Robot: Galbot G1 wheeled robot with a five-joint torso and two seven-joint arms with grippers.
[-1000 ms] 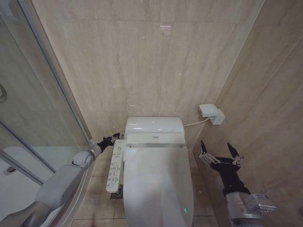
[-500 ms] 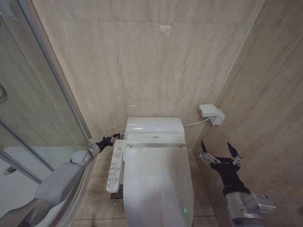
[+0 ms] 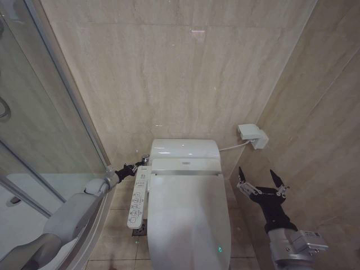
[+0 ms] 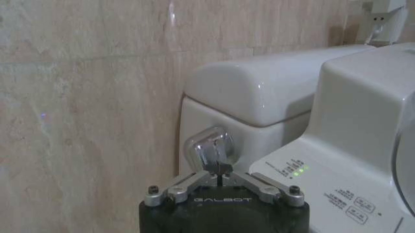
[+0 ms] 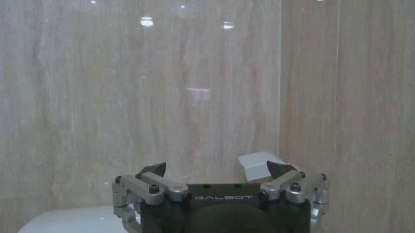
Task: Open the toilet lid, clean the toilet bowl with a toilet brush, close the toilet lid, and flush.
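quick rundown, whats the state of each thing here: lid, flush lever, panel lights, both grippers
toilet lid: closed, lying flat
flush lever: left gripper's tips right at it
side button panel: green lights on
left gripper: shut, at the lever beside the tank
right gripper: open, empty, held right of the toilet

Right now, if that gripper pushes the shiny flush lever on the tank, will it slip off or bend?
The flush lever looks like polished metal, so probably stiff. Its glossy, rounded face may be slippery under the shut left gripper at it. It likely pivots rather than flexes.
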